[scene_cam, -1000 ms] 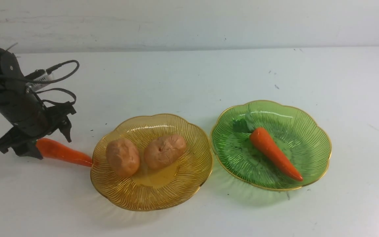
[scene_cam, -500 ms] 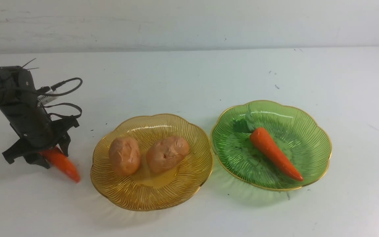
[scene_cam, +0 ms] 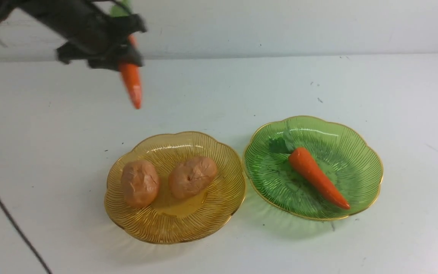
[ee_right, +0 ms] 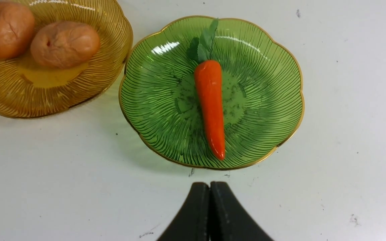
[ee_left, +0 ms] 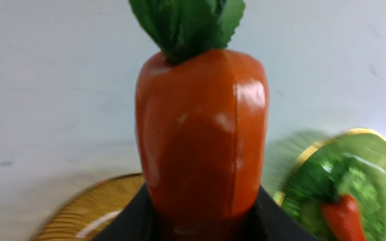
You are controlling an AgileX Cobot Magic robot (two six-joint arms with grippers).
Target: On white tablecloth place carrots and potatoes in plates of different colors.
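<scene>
- The left fingers [scene_cam: 127, 23] are clamped on a carrot [scene_cam: 131, 82], one finger on each side of its thick upper end.
- This held carrot hangs nearly upright in the air, with its pointed tip down and its green leaves [scene_cam: 120, 7] poking out above the fingers.
- It is clear of the white tablecloth [scene_cam: 242, 83] on the desk and touches neither plate. In the front view it sits up and to the left of the yellow plate [scene_cam: 188, 228].
- In the left wrist view the held carrot [ee_left: 199, 134] fills the middle, with its leaves [ee_left: 186, 26] at one end and a black finger against each flank. The rest of that picture is blurred.
- The right fingers [ee_right: 196, 214] are pressed together with nothing between them. They hover over bare tablecloth just beside the rim of the green plate [ee_right: 263, 100].
- A second carrot [ee_right: 209, 103] lies flat across the middle of the green plate, with its tip towards the right fingers but apart from them, and its leaves at the far end.
- Two potatoes [scene_cam: 140, 182] [scene_cam: 192, 177] lie side by side in the yellow plate, close together, well apart from both pairs of fingers.
- The yellow plate and the green plate [scene_cam: 356, 160] sit next to each other on the tablecloth, with their scalloped gold rims almost meeting.
</scene>
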